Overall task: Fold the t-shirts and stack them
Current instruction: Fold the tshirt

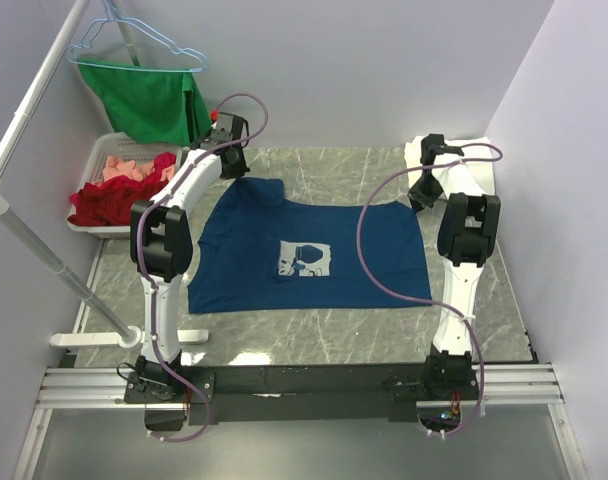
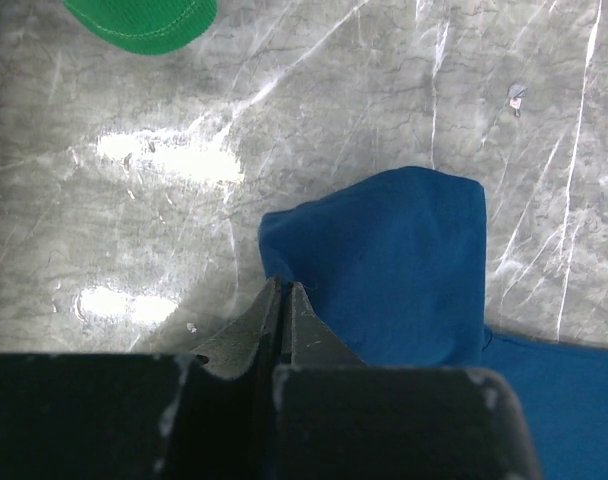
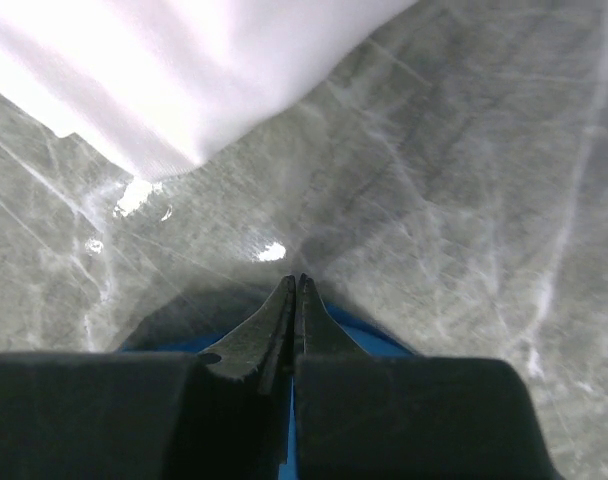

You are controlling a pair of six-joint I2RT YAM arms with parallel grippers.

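Now two shirts: navy shirt [image 1: 254, 262] flat, white shirt [image 3: 184, 70] beyond; left gripper [image 2: 284, 290] and right gripper [image 3: 296, 284] each clamp navy shirt's far edge.

One navy t-shirt [image 1: 254, 260], one white t-shirt [image 3: 184, 70]

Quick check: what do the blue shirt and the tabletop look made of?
Blue shirt: soft matte fabric, likely cotton; its sleeve folds limply. Tabletop: glossy grey marble-look slab, white veins and glare; possibly laminate.
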